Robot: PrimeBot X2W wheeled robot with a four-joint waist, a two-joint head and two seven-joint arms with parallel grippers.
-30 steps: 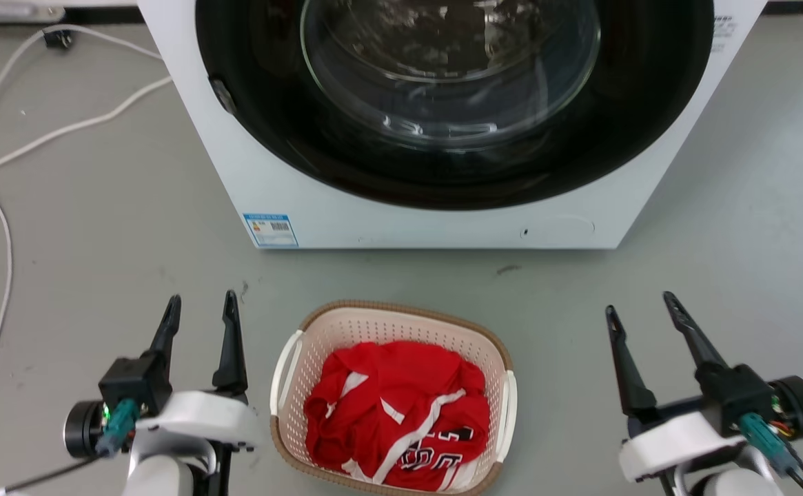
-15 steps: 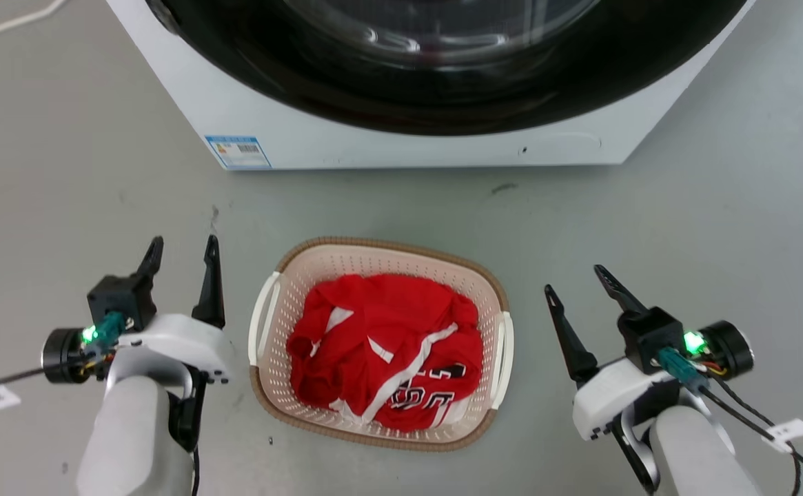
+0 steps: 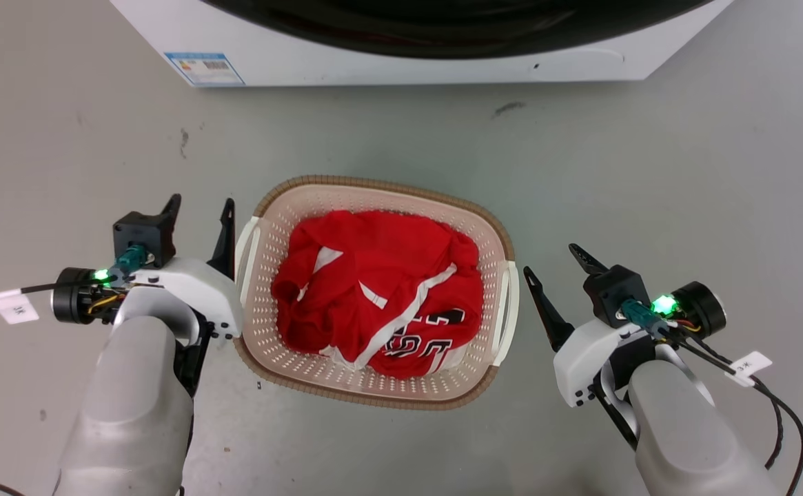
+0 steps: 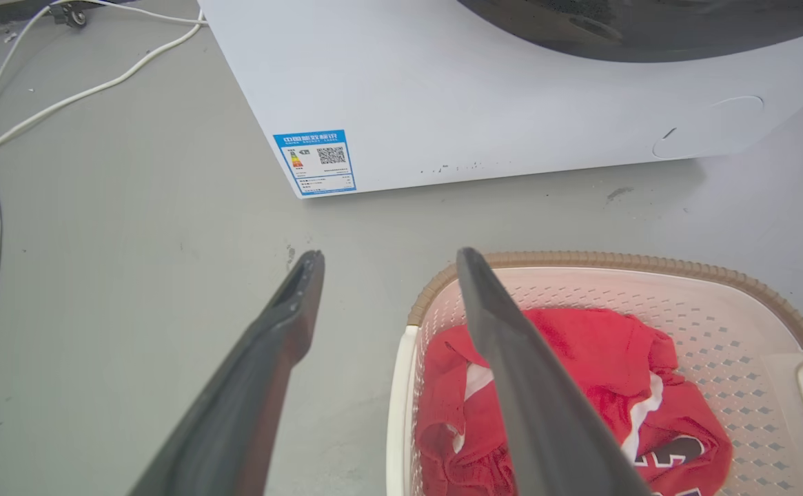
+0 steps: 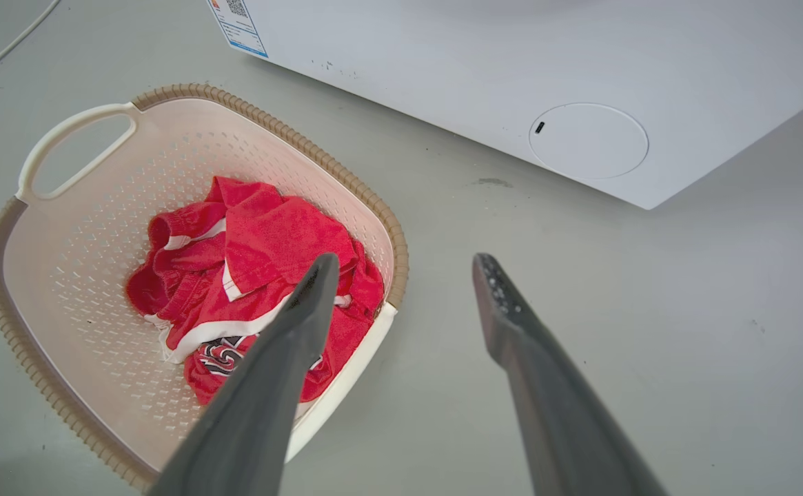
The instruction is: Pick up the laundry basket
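Laundry basket, cream-white perforated plastic with a brown woven-look rim and white side handles, is found resting on the grey floor, near the front of the white washing machine and between the two grippers. No lift is evidenced; the task is judged to be at the approach stage, with grasp and raising outstanding. The left gripper is held with fingers spread, empty, just beside the left handle; contact cannot be confirmed. The right gripper is likewise spread and empty, near the right handle but apart from it. The basket is observed upright, rounded-rectangular, undamaged as far as visible, and loaded with a crumpled red garment bearing white trim and dark lettering.
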